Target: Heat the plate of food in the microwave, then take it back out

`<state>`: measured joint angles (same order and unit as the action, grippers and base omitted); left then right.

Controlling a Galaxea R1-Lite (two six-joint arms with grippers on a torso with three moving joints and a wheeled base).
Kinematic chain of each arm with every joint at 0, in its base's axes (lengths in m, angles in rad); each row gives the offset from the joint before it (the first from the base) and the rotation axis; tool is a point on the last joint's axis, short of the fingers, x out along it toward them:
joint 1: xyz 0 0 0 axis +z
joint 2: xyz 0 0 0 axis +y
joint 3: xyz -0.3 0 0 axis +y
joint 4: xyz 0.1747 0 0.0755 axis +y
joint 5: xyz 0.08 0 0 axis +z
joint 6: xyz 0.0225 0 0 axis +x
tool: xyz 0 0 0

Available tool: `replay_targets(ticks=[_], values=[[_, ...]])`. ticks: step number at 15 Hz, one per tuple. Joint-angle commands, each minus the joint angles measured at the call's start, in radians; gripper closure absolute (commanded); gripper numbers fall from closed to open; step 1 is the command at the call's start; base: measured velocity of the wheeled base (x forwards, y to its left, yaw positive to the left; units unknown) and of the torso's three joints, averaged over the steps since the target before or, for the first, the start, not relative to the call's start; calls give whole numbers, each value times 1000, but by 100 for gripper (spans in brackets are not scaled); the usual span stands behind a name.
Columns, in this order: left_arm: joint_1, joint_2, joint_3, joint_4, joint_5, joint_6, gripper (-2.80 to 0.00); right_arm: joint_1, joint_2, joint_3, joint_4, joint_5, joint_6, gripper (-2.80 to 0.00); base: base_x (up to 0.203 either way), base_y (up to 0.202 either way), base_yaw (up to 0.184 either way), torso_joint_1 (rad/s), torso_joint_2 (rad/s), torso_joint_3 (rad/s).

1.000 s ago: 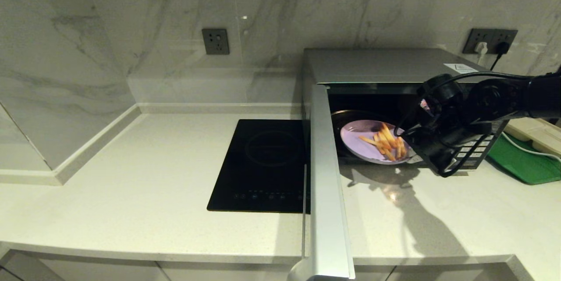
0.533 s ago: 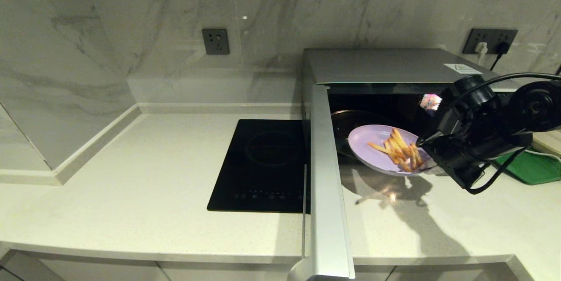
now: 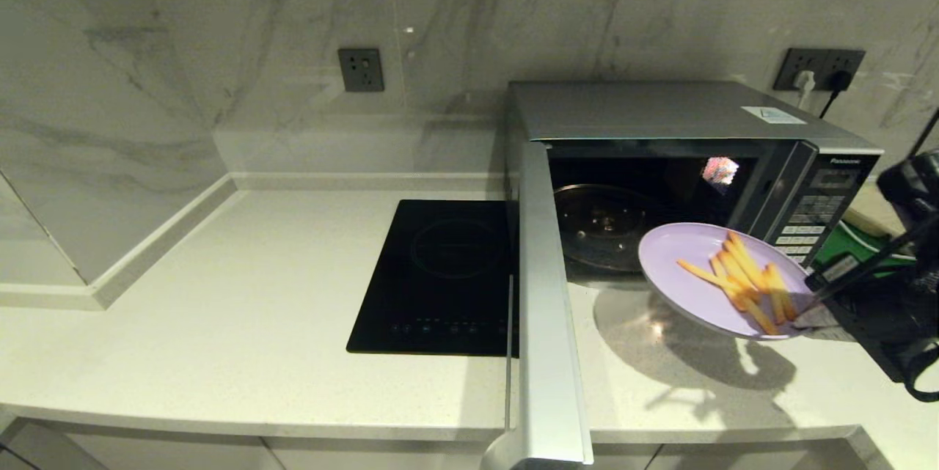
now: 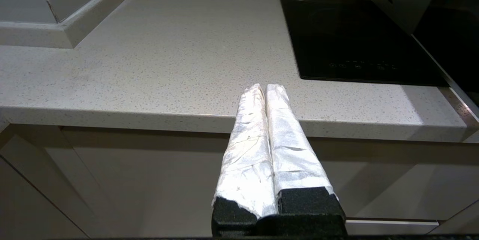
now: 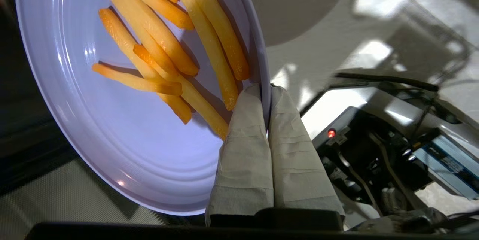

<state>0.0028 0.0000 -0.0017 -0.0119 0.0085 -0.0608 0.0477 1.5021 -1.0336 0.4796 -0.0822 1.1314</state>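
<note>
The lavender plate of food (image 3: 693, 276) hangs in the air just outside the microwave (image 3: 660, 118), above the counter in front of its opening. Several orange fries (image 3: 741, 276) lie on its right half. My right gripper (image 3: 810, 312) is shut on the plate's right rim; the right wrist view shows the rim pinched between its wrapped fingers (image 5: 247, 127), with the plate (image 5: 112, 127) and fries (image 5: 168, 52) tilted. The microwave door (image 3: 546, 309) stands wide open, and the glass turntable (image 3: 598, 224) inside is bare. My left gripper (image 4: 266, 88) is shut and empty, parked higher than the counter top.
A black induction hob (image 3: 440, 276) lies left of the open door. A green tray (image 3: 855, 239) sits to the right of the microwave, beside its keypad (image 3: 803, 224). Wall sockets (image 3: 818, 68) with a plugged cable are behind. The white counter (image 3: 220, 309) spreads to the left.
My right gripper has pulled the plate of food out of the microwave cavity, toward me and to the right. The turntable now shows bare. The left arm has not moved.
</note>
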Motion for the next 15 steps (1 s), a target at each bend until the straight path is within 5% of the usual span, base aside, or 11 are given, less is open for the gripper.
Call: replay_targets(ticks=[1,5,10,15], values=[[0,0,0,0,1,-1,0,-108,-122,96,-1,1,-18,0,0,0,0,0,0,0],[0,0,0,0,1,-1,0,-313,-146,230,-129,21,-92,0,0,0,0,0,0,0],[0,0,0,0,1,-1,0,-582,-27,251,-199,149,-185,0,0,0,0,0,0,0],[0,0,0,0,1,-1,0,-741,144,253,-322,203,-258,0,0,0,0,0,0,0]])
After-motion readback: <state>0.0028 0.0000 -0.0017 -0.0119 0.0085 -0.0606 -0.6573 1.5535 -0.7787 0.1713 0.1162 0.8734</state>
